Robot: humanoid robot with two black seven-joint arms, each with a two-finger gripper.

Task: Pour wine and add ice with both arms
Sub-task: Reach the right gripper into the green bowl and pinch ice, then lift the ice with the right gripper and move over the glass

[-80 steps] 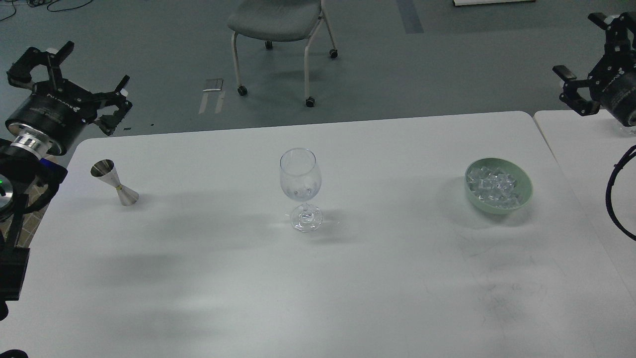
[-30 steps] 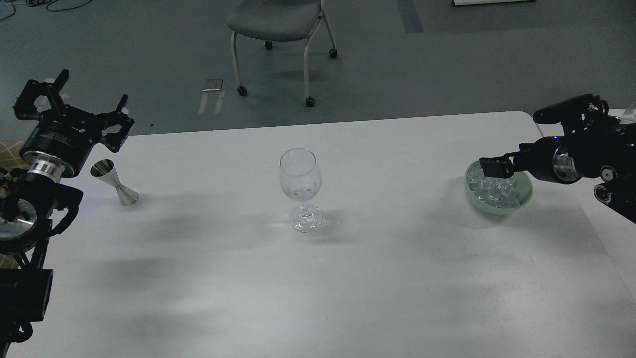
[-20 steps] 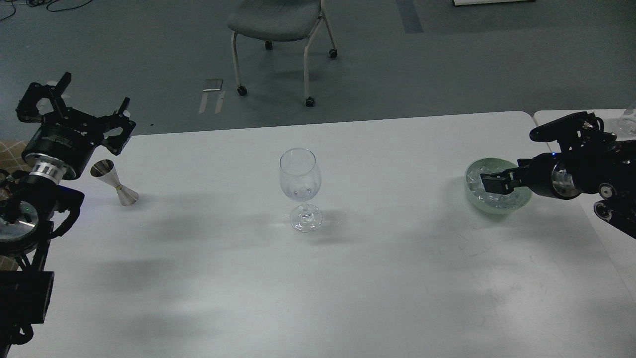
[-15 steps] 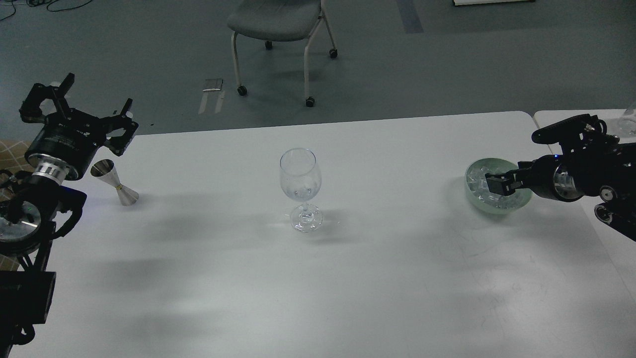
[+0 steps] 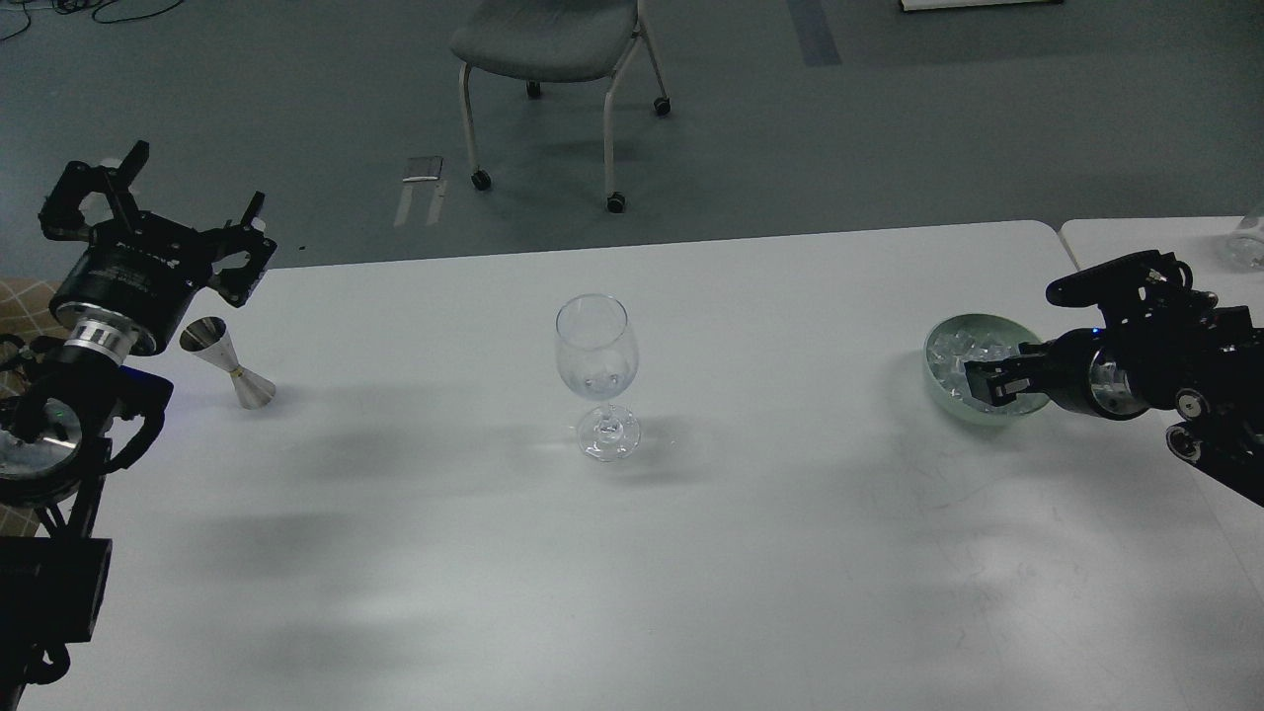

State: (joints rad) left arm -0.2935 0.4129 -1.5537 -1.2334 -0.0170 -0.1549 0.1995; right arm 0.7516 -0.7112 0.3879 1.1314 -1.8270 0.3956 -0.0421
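A clear wine glass stands upright at the table's middle, with faint glints low in its bowl. No stream of wine shows. A pale green bowl at the right holds several clear ice cubes. A steel jigger stands at the left. My right gripper is open over the bowl, its lower finger down among the ice and its upper finger over the ice near the bowl's middle. My left gripper is open and empty, just behind and above the jigger.
The white table has its far edge just behind my left gripper. A second table adjoins at the right, with a clear object at the frame's edge. A grey wheeled chair stands on the floor beyond.
My right arm swung in from the far right and came down over the bowl, its lower finger sinking into the ice. My left gripper lowered slightly toward the jigger. Glass, jigger and bowl stayed put.
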